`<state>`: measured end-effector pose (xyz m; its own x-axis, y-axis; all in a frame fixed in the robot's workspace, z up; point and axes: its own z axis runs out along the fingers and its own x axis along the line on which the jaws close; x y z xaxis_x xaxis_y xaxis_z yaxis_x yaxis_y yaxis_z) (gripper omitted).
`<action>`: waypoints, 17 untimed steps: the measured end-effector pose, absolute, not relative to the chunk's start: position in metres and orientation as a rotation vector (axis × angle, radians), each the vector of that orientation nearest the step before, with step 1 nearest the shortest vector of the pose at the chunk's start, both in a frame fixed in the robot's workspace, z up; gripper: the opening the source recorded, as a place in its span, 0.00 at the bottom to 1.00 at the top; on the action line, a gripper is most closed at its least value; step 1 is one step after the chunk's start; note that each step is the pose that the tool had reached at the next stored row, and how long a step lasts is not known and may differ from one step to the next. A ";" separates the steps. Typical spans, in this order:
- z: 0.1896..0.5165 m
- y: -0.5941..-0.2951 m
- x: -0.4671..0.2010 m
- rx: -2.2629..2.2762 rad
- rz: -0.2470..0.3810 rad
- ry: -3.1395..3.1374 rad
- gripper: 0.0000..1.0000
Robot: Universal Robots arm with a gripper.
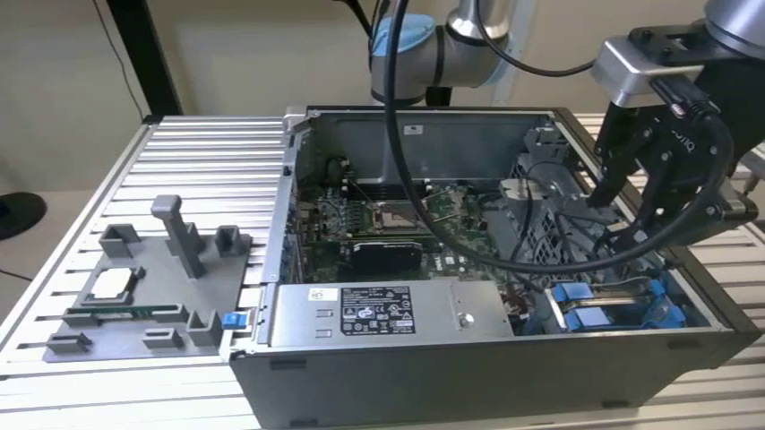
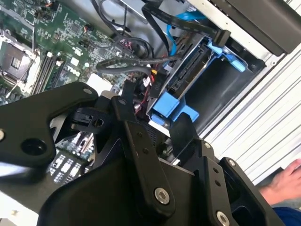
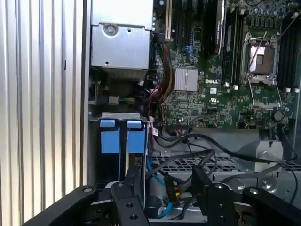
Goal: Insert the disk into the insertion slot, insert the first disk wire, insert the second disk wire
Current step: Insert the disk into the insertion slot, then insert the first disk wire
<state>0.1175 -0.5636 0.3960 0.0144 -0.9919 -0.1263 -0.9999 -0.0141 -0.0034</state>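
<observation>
Blue-framed disk [image 2: 170,107] sits in the insertion slot [image 2: 218,92]. Tool [image 3: 167,172] hovers by the wires [image 3: 188,141] — fingers apart, holding nothing.

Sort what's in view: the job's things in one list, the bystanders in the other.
Job in hand:
gripper
disk in its blue carrier
slot
wires

Just lying about:
power supply
grey fixture holding spare parts
table
a person's hand
</observation>
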 end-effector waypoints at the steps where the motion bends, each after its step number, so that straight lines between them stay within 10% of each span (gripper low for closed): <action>1: 0.395 -0.562 0.118 -2.169 0.129 2.137 1.00; 17: 0.390 -0.556 0.121 -2.193 0.096 2.085 1.00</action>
<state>0.1206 -0.5558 0.3901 0.0525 -0.9909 -0.1243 -0.9981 -0.0480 -0.0393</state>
